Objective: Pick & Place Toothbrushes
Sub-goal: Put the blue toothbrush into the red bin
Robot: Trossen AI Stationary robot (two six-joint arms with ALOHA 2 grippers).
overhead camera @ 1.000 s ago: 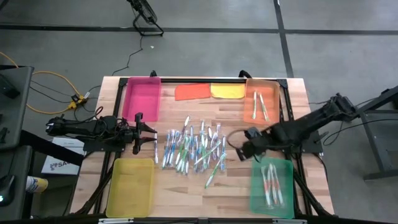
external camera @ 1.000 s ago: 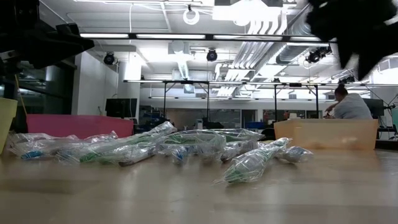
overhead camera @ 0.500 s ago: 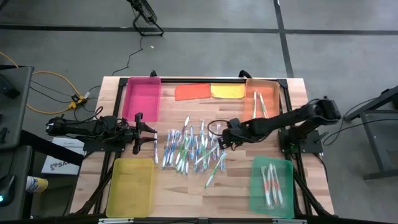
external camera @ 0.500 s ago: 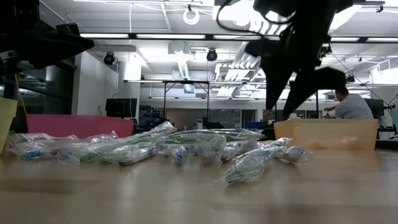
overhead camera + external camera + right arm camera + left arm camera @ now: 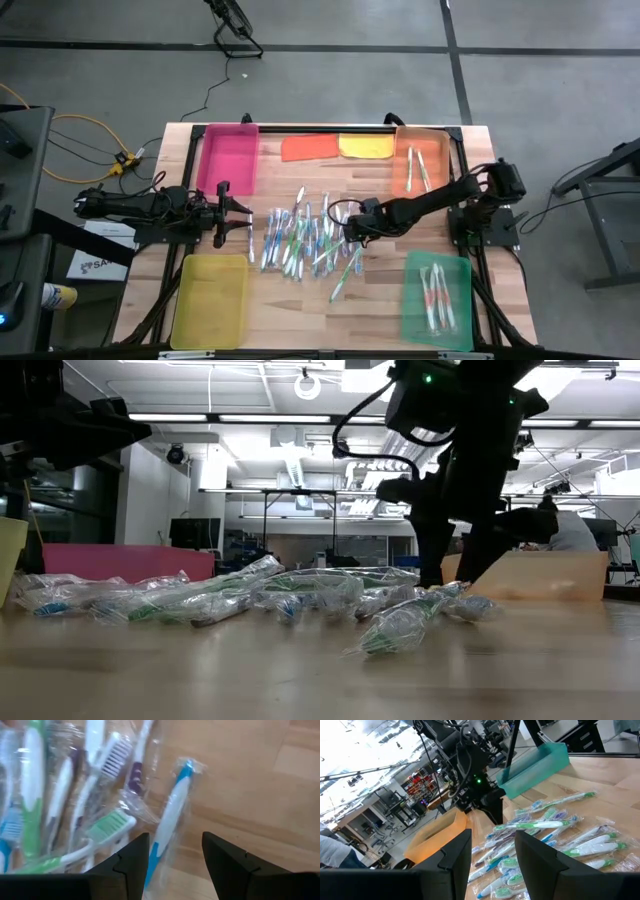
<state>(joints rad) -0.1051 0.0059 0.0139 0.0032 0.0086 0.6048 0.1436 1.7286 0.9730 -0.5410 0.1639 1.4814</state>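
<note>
The right gripper [image 5: 352, 230], fingers parted and empty, hangs over slim plastic toothbrushes [image 5: 305, 240] in crinkly clear wrappers on the wooden table [image 5: 380, 300], left gripper [image 5: 248, 212] likewise open.

We are looking past our left gripper [image 5: 492, 857], whose two dark jaws are standing apart with nothing between them. Beyond them, wrapped toothbrushes [image 5: 547, 832] are lying scattered on the wooden worktop [image 5: 615, 785], white handles mixed with green, blue and purple. The right arm [image 5: 475, 775] is reaching down at the far edge of the pile, a green light glowing on it. A teal tray [image 5: 535, 762] is sitting behind it, and an orange tray [image 5: 437, 832] nearer us. Workshop racks are showing beyond.
</note>
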